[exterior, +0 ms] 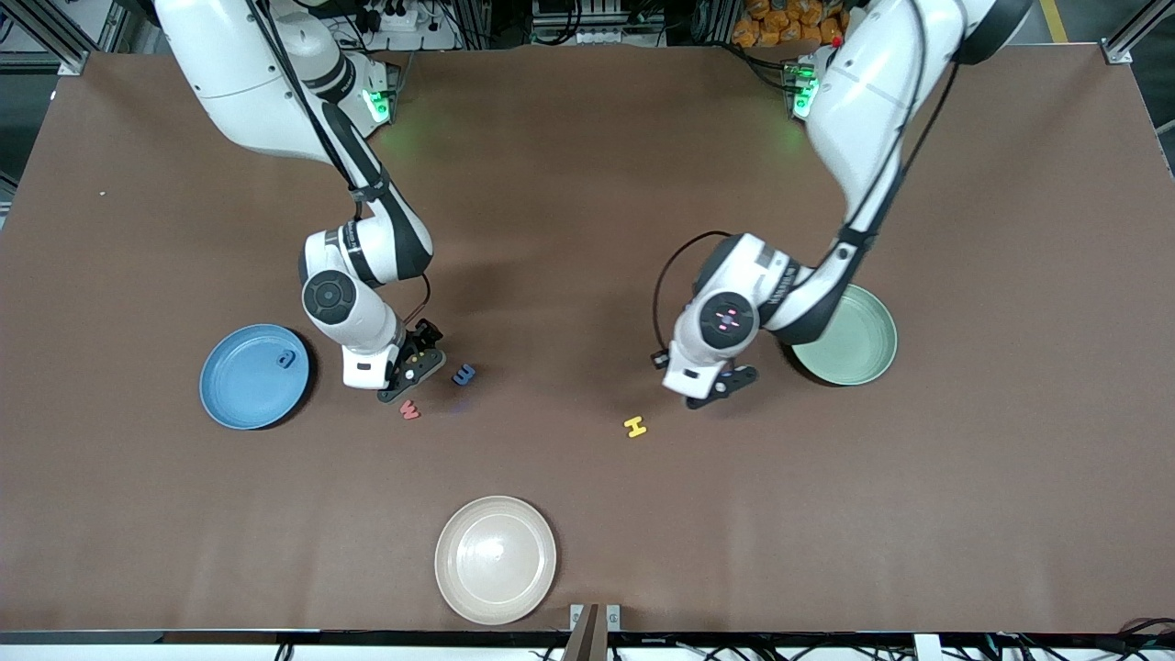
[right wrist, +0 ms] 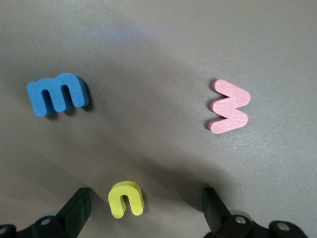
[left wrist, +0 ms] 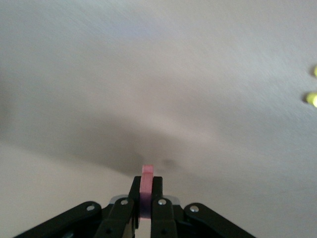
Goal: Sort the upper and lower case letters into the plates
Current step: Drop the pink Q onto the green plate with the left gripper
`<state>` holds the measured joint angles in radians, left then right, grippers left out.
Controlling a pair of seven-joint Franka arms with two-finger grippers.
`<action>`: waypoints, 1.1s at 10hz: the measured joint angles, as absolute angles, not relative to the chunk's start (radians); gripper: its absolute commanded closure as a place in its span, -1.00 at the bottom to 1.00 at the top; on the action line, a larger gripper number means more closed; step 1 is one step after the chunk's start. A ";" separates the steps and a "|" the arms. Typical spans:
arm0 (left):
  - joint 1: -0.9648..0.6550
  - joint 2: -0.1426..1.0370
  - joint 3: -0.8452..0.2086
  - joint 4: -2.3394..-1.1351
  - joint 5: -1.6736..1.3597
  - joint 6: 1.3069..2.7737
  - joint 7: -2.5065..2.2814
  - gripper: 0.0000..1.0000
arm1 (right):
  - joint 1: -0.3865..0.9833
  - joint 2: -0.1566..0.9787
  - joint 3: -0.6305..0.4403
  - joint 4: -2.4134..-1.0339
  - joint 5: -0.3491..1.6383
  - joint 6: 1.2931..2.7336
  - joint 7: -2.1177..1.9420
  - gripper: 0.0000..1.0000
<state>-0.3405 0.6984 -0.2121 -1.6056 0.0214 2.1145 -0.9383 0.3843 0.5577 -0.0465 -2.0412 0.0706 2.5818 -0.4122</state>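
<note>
- The bright blue round plate (exterior: pixel 254 376) lies on the brown counter (exterior: pixel 569 184) toward the right arm's end, and one small blue lower-case letter "a" (exterior: pixel 288 359) is already in it.
- The pale mint green round plate (exterior: pixel 858 338) lies toward the left arm's end, partly covered by the left arm; what it contains I cannot tell.
- The right gripper (right wrist: pixel 146 208) hangs low beside the blue plate with its fingers wide apart, empty, and the small yellow-green letter "n" (right wrist: pixel 127 199) lies between them.
- The blue letter "m" (right wrist: pixel 58 93) and the pink letter "w" (right wrist: pixel 229 106) lie near it.
- The left gripper (left wrist: pixel 146 198) is beside the green plate, closed on a thin pink letter piece (left wrist: pixel 146 191).
- The yellow capital "H" (exterior: pixel 635 426) lies nearer to the front camera than the green plate.
- In my judgement, the right gripper should now close on the "n" and carry it to the blue plate; the left should bring its piece over the green plate.
</note>
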 measured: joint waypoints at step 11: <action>0.068 0.432 -0.255 -2.091 0.102 2.255 -0.418 -1.00 | 0.399 0.542 -0.049 -2.042 0.071 2.555 -0.412 1.00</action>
<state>0.0678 0.4324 -0.2555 -2.0911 0.1024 2.2551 -0.4183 0.3991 0.5416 -0.0492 -2.0418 0.0706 2.5549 -0.4122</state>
